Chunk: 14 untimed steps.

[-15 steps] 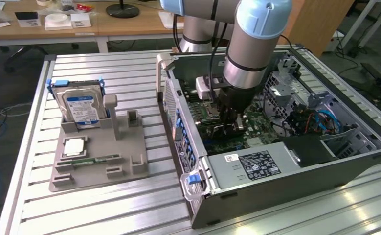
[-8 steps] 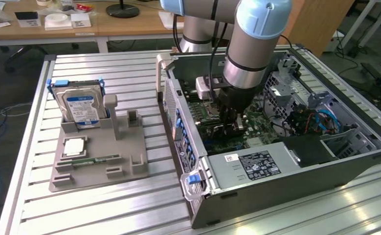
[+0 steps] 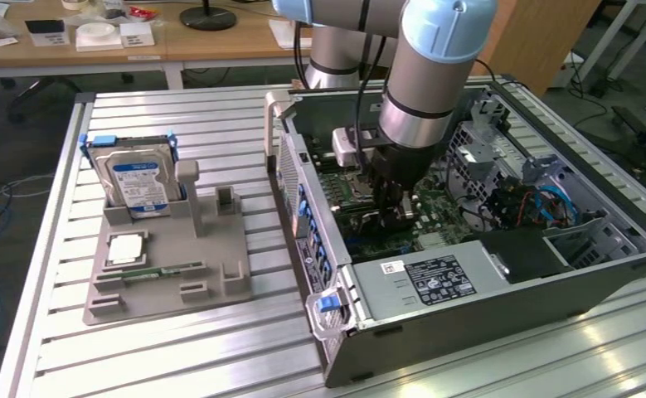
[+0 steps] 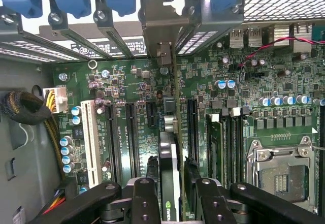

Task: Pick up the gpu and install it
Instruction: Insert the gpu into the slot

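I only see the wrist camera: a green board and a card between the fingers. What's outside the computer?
Observer: A grey holder tray sits on the slatted table, to the exterior view's left of the open computer case.
Operator: Is anything in the tray?
Observer: Yes, a hard drive with a blue-white label stands upright at its far end.
Operator: Where does the arm come from?
Observer: The arm comes from behind the case and points straight down into it, with the gripper low inside.
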### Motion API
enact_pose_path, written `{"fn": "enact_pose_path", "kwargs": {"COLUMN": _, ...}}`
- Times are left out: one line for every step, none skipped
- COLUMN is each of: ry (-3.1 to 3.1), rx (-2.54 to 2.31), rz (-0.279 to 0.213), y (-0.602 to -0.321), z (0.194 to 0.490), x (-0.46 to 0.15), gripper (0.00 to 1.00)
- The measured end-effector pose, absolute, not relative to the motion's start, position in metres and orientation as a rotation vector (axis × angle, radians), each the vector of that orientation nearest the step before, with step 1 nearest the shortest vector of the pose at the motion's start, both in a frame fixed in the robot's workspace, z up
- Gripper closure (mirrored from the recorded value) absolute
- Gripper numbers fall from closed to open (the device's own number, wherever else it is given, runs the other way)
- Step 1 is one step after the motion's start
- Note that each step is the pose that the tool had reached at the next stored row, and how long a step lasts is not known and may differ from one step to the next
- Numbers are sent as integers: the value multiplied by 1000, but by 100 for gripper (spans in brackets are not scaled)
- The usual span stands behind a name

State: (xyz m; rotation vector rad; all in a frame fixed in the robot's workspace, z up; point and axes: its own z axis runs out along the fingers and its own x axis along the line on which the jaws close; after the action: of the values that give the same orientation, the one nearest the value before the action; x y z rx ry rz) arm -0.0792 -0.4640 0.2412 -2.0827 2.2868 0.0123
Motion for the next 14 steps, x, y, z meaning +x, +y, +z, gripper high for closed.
{"fn": "enact_pose_path", "kwargs": {"ry": 2287, "rx": -2083, "rz": 12, "y": -464, "z": 242, "x": -79, "gripper": 65}}
{"fn": "enact_pose_path", "kwargs": {"ry": 2287, "rx": -2083, "rz": 12, "y": -464, "z": 243, "x": -79, "gripper": 65}}
{"fn": "enact_pose_path", "kwargs": {"ry": 2287, "rx": -2083, "rz": 12, "y": -464, "z": 244, "x": -79, "gripper": 65}}
{"fn": "enact_pose_path", "kwargs": {"ry": 2287, "rx": -2083, "rz": 12, "y": -464, "z": 244, "x": -79, "gripper": 65}}
{"fn": "enact_pose_path", "kwargs": {"ry": 2287, "rx": -2083, "rz": 12, "y": -464, "z": 245, "x": -79, "gripper": 65}}
{"fn": "enact_pose_path", "kwargs": {"ry": 2287, "rx": -2083, "rz": 12, "y": -464, "z": 245, "x": -79, "gripper": 65}}
{"fn": "enact_pose_path", "kwargs": {"ry": 2287, "rx": -2083, "rz": 12, "y": -464, "z": 246, "x": -79, "gripper": 65}}
{"fn": "enact_pose_path", "kwargs": {"ry": 2287, "rx": -2083, "rz": 12, "y": -464, "z": 246, "x": -79, "gripper": 65}}
{"fn": "enact_pose_path", "kwargs": {"ry": 2287, "rx": -2083, "rz": 12, "y": -464, "z": 246, "x": -79, "gripper": 65}}
{"fn": "enact_pose_path", "kwargs": {"ry": 2287, "rx": -2083, "rz": 12, "y": -464, "z": 246, "x": -79, "gripper": 65}}
{"fn": "enact_pose_path", "kwargs": {"ry": 2287, "rx": -2083, "rz": 12, "y": -464, "z": 246, "x": -79, "gripper": 65}}
{"fn": "enact_pose_path", "kwargs": {"ry": 2287, "rx": -2083, "rz": 12, "y": -464, "z": 246, "x": -79, "gripper": 65}}
{"fn": "enact_pose_path", "kwargs": {"ry": 2287, "rx": -2083, "rz": 12, "y": -464, "z": 246, "x": -79, "gripper": 65}}
{"fn": "enact_pose_path", "kwargs": {"ry": 2287, "rx": -2083, "rz": 12, "y": -464, "z": 246, "x": -79, "gripper": 65}}
